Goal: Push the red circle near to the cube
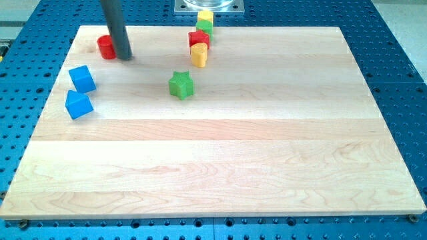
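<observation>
The red circle [105, 47] lies near the board's top left corner. My tip [125, 57] rests on the board just to its right, touching or almost touching it. Two blue blocks sit below it at the left edge: a blue cube [82, 79] and another blue block [78, 105] under it. The rod rises from the tip to the view's top.
A green star [181, 85] sits left of the board's middle. At the top centre stand a yellow block [205, 17], a green block [203, 27], a red block [199, 39] and a yellow block [199, 55]. The wooden board [220, 153] lies on a blue perforated table.
</observation>
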